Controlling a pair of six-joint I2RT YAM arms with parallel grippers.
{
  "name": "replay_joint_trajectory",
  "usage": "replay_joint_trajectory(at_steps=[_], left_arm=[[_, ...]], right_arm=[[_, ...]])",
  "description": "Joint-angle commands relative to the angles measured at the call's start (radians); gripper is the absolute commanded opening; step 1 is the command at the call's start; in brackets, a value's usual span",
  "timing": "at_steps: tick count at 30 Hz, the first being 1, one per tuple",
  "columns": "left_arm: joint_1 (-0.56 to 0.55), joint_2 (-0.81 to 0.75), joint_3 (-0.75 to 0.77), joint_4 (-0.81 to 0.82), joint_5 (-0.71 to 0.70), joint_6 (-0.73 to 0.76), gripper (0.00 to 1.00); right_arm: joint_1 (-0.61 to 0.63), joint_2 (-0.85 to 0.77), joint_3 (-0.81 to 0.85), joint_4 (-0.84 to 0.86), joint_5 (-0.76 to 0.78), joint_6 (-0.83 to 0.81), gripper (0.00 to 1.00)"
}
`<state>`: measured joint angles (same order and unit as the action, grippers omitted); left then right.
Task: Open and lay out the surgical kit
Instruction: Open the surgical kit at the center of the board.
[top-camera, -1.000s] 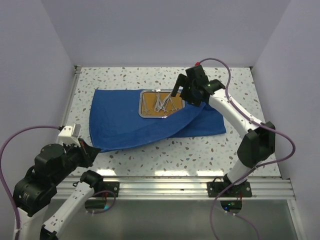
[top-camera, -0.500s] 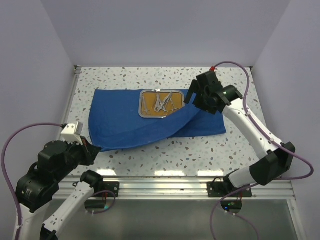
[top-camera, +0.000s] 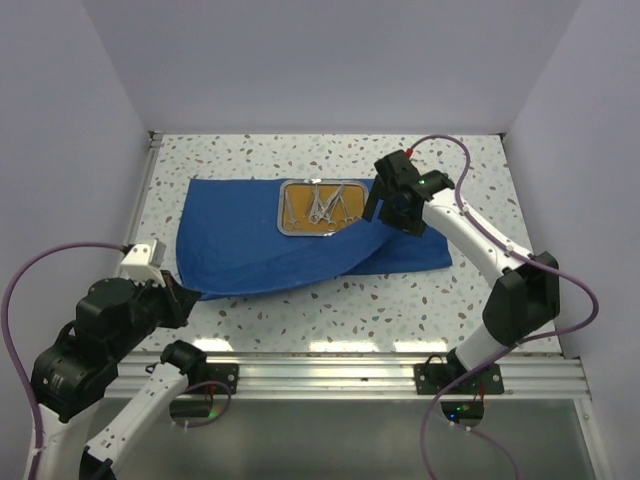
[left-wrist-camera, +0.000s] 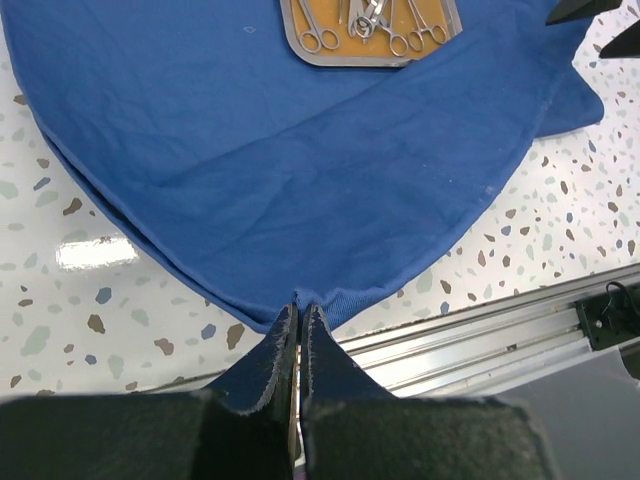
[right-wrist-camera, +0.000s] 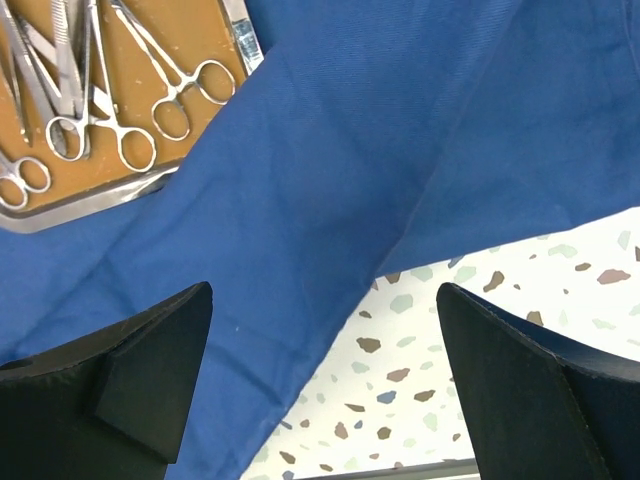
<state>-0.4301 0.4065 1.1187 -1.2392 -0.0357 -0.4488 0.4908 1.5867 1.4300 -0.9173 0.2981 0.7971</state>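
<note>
Cloth (top-camera: 270, 255), royal-blue, lies spread mid-frame, steel tray (right-wrist-camera: 90, 198) of silver instruments (top-camera: 320, 205) upper centre; left pincer (left-wrist-camera: 298, 312) clamps its near corner, right pincer (right-wrist-camera: 322, 290) hovers, jaws apart.

The left arm (top-camera: 105, 335) and right arm (top-camera: 470, 225) have white links and bulky black joints. A purple cable (top-camera: 62, 249) loops from each. Their end effector fingers (right-wrist-camera: 150, 370) are matte black wedges with a rough, felt-like face.

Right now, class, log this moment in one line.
left gripper: shut on blue cloth wrap edge | right gripper: open above wrap | steel tray: instruments inside
</note>
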Motion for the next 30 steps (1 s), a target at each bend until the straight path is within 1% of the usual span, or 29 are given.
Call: replay_joint_trajectory(at_steps=[1, 7, 8, 9, 10, 11, 12, 13, 14, 15, 17, 22, 23, 25, 26, 30], left_arm=[[0.002, 0.005, 0.047, 0.021, -0.016, 0.027, 0.0], [0.002, 0.008, 0.067, 0.004, -0.029, 0.025, 0.0], [0.002, 0.009, 0.076, 0.0, -0.03, 0.027, 0.0], [0.001, 0.009, 0.081, -0.002, -0.035, 0.025, 0.0], [0.001, 0.009, 0.082, -0.006, -0.035, 0.03, 0.0], [0.001, 0.008, 0.09, -0.009, -0.036, 0.032, 0.0], [0.001, 0.009, 0.092, -0.011, -0.038, 0.032, 0.0], [0.001, 0.011, 0.096, -0.012, -0.039, 0.033, 0.0], [0.001, 0.011, 0.096, -0.014, -0.043, 0.035, 0.0], [0.001, 0.012, 0.098, -0.016, -0.046, 0.036, 0.0], [0.001, 0.015, 0.099, -0.011, -0.053, 0.042, 0.0], [0.001, 0.037, 0.107, 0.0, -0.107, 0.068, 0.0], [0.001, 0.047, 0.107, 0.007, -0.113, 0.074, 0.0], [0.001, 0.06, 0.104, 0.021, -0.127, 0.093, 0.0], [0.001, 0.066, 0.102, 0.027, -0.127, 0.101, 0.0], [0.001, 0.1, 0.105, 0.05, -0.138, 0.122, 0.0]], right_arm=[[0.002, 0.039, -0.002, 0.043, 0.033, 0.022, 0.99], [0.002, 0.079, -0.097, 0.116, 0.062, 0.034, 0.99], [0.003, 0.079, -0.124, 0.145, 0.068, 0.033, 0.96], [0.002, 0.078, -0.135, 0.156, 0.07, 0.031, 0.81], [0.003, 0.075, -0.141, 0.164, 0.07, 0.031, 0.69], [0.002, 0.075, -0.141, 0.166, 0.073, 0.031, 0.45], [0.003, 0.067, -0.14, 0.163, 0.076, 0.033, 0.35], [0.003, 0.062, -0.135, 0.156, 0.078, 0.031, 0.27], [0.0, 0.053, -0.125, 0.144, 0.078, 0.028, 0.16], [0.003, 0.035, -0.117, 0.135, 0.073, 0.024, 0.09], [0.002, 0.007, -0.1, 0.104, 0.064, 0.017, 0.0], [0.011, -0.132, -0.094, 0.023, -0.032, 0.016, 0.0], [0.012, -0.154, -0.094, -0.035, -0.039, 0.022, 0.0], [0.019, -0.207, -0.105, -0.099, -0.059, 0.027, 0.0], [0.017, -0.227, -0.118, -0.173, -0.06, 0.036, 0.0], [0.017, -0.356, -0.196, -0.301, -0.108, 0.065, 0.0]])
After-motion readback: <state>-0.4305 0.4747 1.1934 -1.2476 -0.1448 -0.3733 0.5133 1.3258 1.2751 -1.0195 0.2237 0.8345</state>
